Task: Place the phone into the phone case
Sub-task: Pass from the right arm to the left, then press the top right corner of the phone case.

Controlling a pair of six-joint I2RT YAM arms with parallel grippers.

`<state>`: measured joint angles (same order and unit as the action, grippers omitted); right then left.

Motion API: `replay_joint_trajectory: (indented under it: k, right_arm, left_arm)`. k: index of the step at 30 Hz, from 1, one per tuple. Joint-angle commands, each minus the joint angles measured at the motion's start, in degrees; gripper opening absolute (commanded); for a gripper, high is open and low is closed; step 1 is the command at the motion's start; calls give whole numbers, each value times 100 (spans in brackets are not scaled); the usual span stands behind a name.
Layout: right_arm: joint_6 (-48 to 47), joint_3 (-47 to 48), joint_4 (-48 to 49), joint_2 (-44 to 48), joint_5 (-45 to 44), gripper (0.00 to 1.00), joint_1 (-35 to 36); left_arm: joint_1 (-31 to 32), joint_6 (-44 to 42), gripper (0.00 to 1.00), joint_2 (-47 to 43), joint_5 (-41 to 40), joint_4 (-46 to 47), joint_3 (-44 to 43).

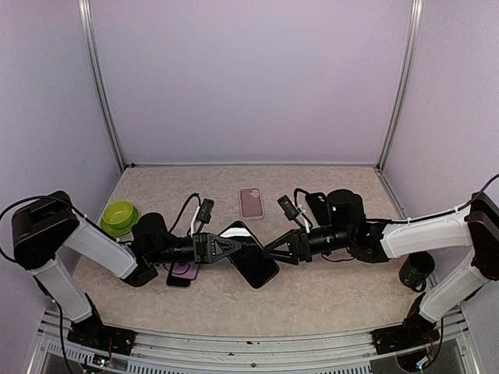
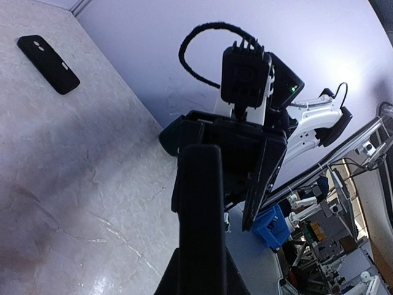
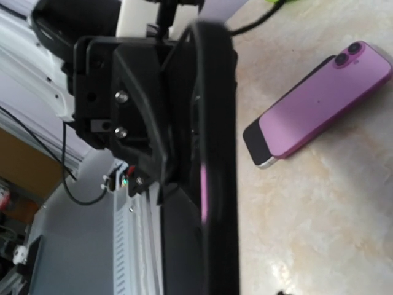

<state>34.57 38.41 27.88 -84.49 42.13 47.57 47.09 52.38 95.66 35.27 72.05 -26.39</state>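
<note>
A black glossy phone [image 1: 256, 266] hangs well above the table between both arms; its thick dark rim [image 3: 216, 153] may be a case around it, which I cannot tell. My left gripper [image 1: 234, 247] is shut on its left end, and the slab [image 2: 199, 209] shows edge-on as a narrow upright strip in the left wrist view. My right gripper [image 1: 267, 251] sits at the phone's right edge with its jaws spread, the rim between them. A purple phone [image 1: 182, 273] lies on the table under the left arm, back up [image 3: 319, 101].
A pink case [image 1: 251, 202] lies behind the grippers. A black case [image 1: 316, 204] lies behind the right arm and shows far off [image 2: 48, 55] in the left wrist view. A green bowl [image 1: 119, 216] stands at the left, a dark cup [image 1: 415, 269] at the right.
</note>
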Motion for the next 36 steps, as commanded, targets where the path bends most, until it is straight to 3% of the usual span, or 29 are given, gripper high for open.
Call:
replay_joint_trajectory:
  k: [1,6,23,36]
  right_arm:
    - [-436,199,-678,139,79,54,25]
    - [-398,274,-614,-55,239,53,24]
    - [-381,440,-560,-473,261,48,179]
    - [-865,598,-1188,-498,-127,0,217]
  left_arm:
    - [82,-786,0,-453,467,-1011,-162]
    - [221,-1359,0,-736,472,-1934,-319]
    - [450,-1697,0,-839,308,-2503,-583]
    - [433,-1779,0,-708,43,-3018,-775]
